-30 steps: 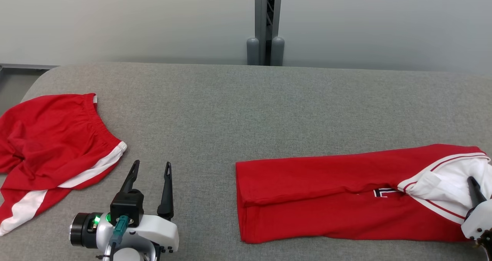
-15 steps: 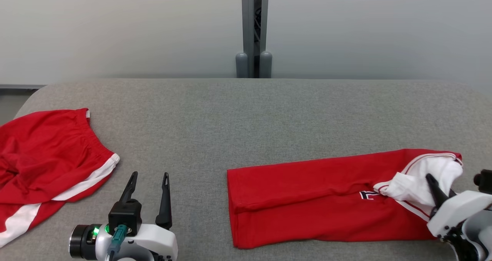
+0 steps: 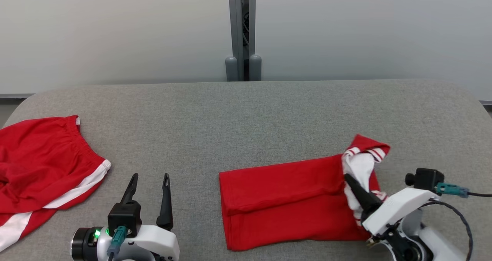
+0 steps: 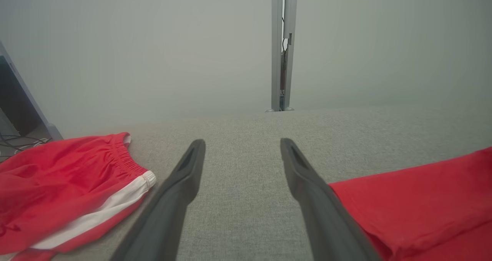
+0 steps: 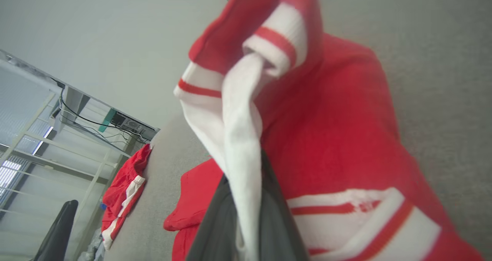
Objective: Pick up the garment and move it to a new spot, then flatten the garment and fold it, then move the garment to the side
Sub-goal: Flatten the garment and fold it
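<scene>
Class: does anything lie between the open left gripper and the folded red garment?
Nothing visible does: bare grey tabletop separates the left gripper from the red garment; the red shorts lie on the gripper's other side.

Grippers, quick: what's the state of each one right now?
Left gripper: open, holding nothing.
Right gripper: closed on the white-trimmed end of the folded red garment.
</scene>
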You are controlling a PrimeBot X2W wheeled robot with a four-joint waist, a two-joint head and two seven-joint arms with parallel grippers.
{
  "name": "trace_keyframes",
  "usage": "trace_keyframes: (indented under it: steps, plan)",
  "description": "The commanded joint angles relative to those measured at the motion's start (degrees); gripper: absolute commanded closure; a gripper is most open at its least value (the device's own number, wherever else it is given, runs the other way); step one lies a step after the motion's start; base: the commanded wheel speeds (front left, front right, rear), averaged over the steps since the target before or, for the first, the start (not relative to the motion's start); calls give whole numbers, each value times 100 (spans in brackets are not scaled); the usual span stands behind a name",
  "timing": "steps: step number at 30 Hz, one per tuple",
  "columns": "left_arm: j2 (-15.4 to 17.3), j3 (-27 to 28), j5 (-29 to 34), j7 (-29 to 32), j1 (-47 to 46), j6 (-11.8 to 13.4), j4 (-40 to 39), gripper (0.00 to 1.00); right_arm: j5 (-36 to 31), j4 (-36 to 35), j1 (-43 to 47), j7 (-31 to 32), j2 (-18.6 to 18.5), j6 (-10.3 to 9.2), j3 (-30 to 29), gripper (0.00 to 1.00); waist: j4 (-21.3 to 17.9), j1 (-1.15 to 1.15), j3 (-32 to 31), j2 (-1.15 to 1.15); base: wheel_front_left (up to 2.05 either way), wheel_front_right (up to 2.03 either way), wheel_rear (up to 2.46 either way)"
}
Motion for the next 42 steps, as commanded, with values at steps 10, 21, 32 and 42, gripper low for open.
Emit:
trace_keyframes:
  steps: [10, 21, 32, 42]
  plan:
    - [22, -118, -110, -23, 27, 36, 34, 0, 198, -348, 278, 414, 711, 4, -235, 100, 108, 0, 52, 0, 0, 0, 0]
    - [22, -220, -139, -24, -86, 50, 72, 0, 46, -426, 231, 589, 1189, 8, -268, 100, 433, 0, 280, 0, 0, 0, 0]
    - [22, -366, -239, -24, -260, 110, 89, 0, -319, -49, 23, 661, 1303, 8, -220, 0, 852, 0, 615, 0, 0, 0, 0]
    - [22, -406, -321, -24, -289, 157, 156, 0, -136, -482, 31, 798, 1318, 8, -35, 0, 977, 0, 620, 0, 0, 0, 0]
